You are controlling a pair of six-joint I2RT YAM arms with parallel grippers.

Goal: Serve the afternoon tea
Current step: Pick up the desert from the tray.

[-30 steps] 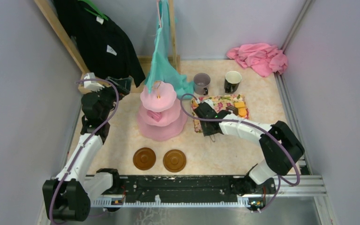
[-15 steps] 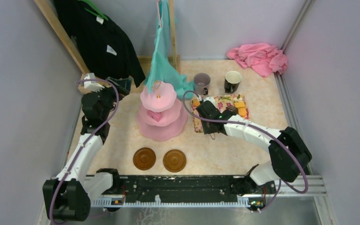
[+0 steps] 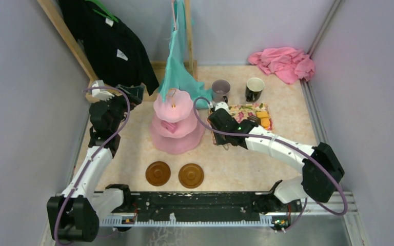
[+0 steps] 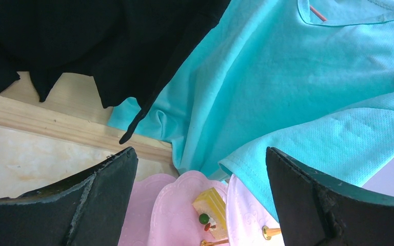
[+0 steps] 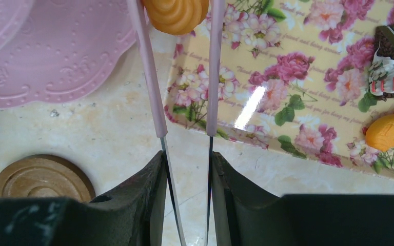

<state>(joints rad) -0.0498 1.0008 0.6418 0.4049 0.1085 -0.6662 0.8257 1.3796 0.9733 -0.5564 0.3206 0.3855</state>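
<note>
My right gripper [image 5: 187,159] is shut on a pair of pink-tipped metal tongs [image 5: 156,102]. The tongs pinch a small orange cake [image 5: 177,14] over the left edge of the floral tray [image 5: 297,77], just right of the pink three-tier stand [image 3: 176,136]. A brown cake [image 5: 392,66] and another orange cake [image 5: 390,132] lie on the tray. On the stand sit a yellow cake [image 4: 213,205] and a pink cake [image 3: 168,126]. My left gripper [image 4: 200,151] hangs open and empty left of the stand. The grey mug [image 3: 220,90] and black mug [image 3: 254,88] stand behind the tray.
Two brown discs [image 3: 158,173] [image 3: 191,175] lie near the front. Teal fabric [image 4: 287,77] and a black garment [image 4: 107,41] hang from a wooden frame behind the stand. A pink cloth [image 3: 284,62] lies in the back right corner. Walls close in both sides.
My right gripper has moved left and away toward the stand, carrying the tongs and the orange cake. The left arm has stayed still.
</note>
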